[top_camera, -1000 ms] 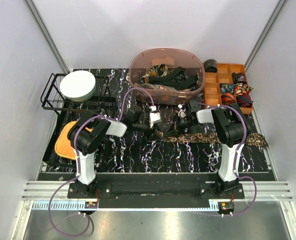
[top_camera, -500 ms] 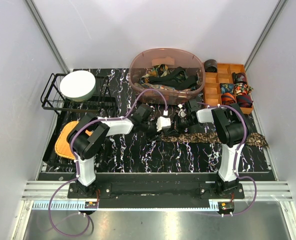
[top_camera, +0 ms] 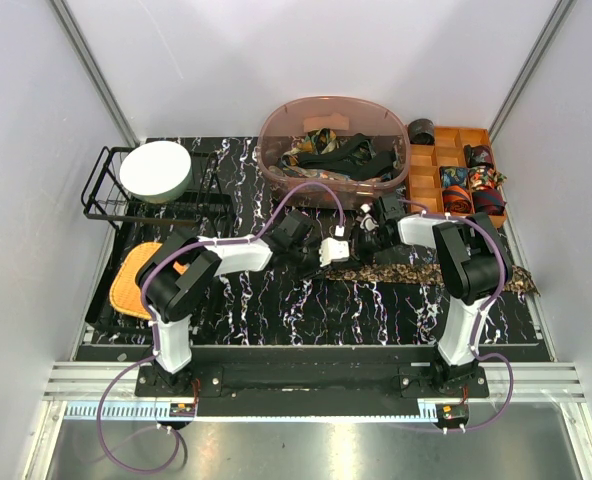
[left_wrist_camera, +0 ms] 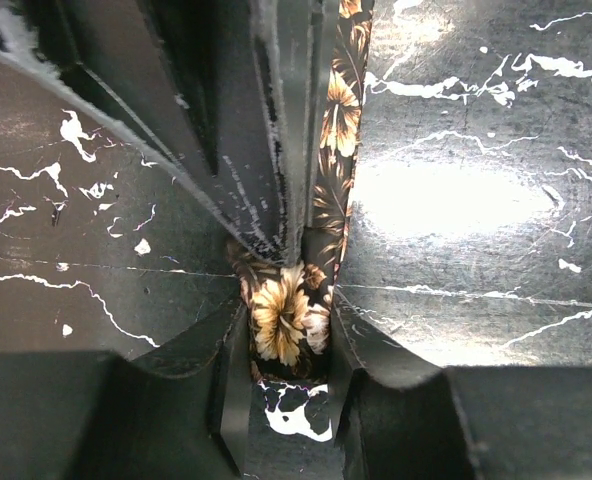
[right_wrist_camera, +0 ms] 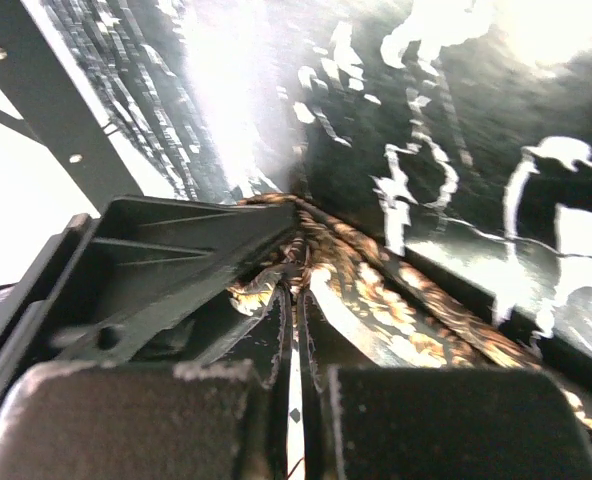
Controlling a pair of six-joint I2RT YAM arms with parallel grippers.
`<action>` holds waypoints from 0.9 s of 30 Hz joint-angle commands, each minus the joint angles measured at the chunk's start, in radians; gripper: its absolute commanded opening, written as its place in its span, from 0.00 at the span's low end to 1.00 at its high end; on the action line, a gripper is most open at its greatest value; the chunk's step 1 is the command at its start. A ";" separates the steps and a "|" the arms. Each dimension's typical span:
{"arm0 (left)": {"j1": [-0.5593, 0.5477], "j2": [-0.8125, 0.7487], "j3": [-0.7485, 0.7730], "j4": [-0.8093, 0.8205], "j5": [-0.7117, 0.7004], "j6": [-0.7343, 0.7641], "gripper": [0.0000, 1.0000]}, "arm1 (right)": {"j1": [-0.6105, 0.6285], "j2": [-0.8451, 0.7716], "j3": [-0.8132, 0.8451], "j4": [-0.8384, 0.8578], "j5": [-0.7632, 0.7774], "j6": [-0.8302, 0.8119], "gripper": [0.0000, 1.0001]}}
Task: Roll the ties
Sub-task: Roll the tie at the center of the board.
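dk brown tie (left_wrist_camera: 294, 320) w/ tan floral print, blk table (left_wrist_camera: 456, 200) w/ white veins.

**Left arm** (top_camera: 181, 285) and **right arm** (top_camera: 466, 265): rounded black joint housings alternate with white tubular links, and each arm is mounted on a black base block (top_camera: 166, 378). Thin purple cables (top_camera: 98, 418) loop out from the bases and follow the links towards the wrists. **Left end effector** (left_wrist_camera: 286, 325): two matt black moulded fingers (left_wrist_camera: 226, 400) with angular faces and pale scuffs along the edges. **Right end effector** (right_wrist_camera: 296, 290): the same black plastic, its finger edges worn to a whitish grey.
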 commanded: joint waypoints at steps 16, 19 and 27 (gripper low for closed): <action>0.136 -0.076 -0.099 0.021 0.179 -0.062 0.57 | 0.009 0.141 -0.023 0.014 0.189 -0.076 0.00; 0.136 -0.090 -0.116 0.029 0.213 -0.048 0.55 | 0.006 0.147 -0.022 0.015 0.201 -0.082 0.00; 0.136 -0.037 -0.070 0.049 0.223 -0.015 0.61 | -0.002 0.156 -0.013 0.012 0.202 -0.081 0.00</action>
